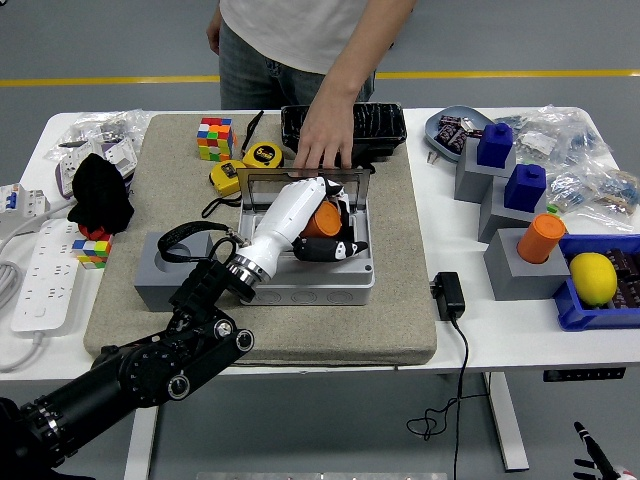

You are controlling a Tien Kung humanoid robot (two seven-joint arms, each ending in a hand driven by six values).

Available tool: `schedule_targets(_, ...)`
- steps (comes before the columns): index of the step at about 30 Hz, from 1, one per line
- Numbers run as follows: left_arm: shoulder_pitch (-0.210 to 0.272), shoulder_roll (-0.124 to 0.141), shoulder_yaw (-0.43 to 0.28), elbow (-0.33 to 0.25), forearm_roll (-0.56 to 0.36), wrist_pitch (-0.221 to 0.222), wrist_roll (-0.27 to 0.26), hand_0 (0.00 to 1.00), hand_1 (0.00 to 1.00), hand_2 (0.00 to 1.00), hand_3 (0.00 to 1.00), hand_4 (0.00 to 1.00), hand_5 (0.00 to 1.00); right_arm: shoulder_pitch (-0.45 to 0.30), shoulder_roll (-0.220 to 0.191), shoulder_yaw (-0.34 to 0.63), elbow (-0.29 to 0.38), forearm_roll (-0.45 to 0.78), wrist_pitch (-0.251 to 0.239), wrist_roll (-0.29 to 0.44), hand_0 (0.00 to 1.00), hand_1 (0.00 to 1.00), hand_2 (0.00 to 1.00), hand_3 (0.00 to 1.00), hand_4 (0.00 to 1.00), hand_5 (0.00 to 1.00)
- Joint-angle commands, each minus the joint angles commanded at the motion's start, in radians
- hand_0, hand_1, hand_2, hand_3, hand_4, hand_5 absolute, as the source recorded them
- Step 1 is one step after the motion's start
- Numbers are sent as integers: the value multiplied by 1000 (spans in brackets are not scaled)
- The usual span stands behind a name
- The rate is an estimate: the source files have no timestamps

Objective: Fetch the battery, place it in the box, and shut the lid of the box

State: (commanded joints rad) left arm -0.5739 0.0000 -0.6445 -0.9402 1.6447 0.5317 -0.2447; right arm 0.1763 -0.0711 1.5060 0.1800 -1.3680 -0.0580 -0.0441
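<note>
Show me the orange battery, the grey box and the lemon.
orange battery [322, 220], head view, its visible side beside the left hand.
grey box [330, 292], head view, its front wall.
lemon [592, 278], head view, its middle.

The left hand [318, 222] reaches from the lower left over the open grey box [305, 280] on the tan mat [400, 300], its fingers curled around the orange battery [322, 219] held inside the box. The box's clear lid [300, 181] stands upright at the far side, and a person's hand [322, 147] rests on its top edge, in front of a black tray [385, 125]. Left of the box sits a grey block [160, 270] with a round hollow. Two yellow tape measures [262, 155] and a colour cube [214, 138] lie at the mat's far left. Another orange cylinder [541, 238] stands on a grey stand at the right, beside a lemon [592, 278] in a blue bin [570, 310].
</note>
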Motion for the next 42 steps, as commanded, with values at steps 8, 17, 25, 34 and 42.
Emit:
schedule_targets(8,4,0,-6,-6,5,-3,-2,38,19,64,45,998,181,0,1,0,0,1,0,1,938,830,762,793,998,998)
schedule_targets(17,6,0,-13,-6,-3,-22,-12,103,67,99,89,998,338,1,0,0,0,2,0,1,938,831,763,793,998,998)
schedule_targets(25,7,0,-28,0,-13,-54,-28,387,555,496,473,998,407,0,0,-3,0,5,1,2,939,830,763,793,998,998)
schedule_targets(34,6,0,-40,0,16,-68,-19,677,715,607,562,998,415,1,-1,-2,0,6,3,2,938,830,763,793,998,998)
schedule_targets(42,10,0,-45,-38,34,-66,-14,716,740,649,579,998,424,0,-1,-1,0,7,3,2,939,829,762,793,998,998)
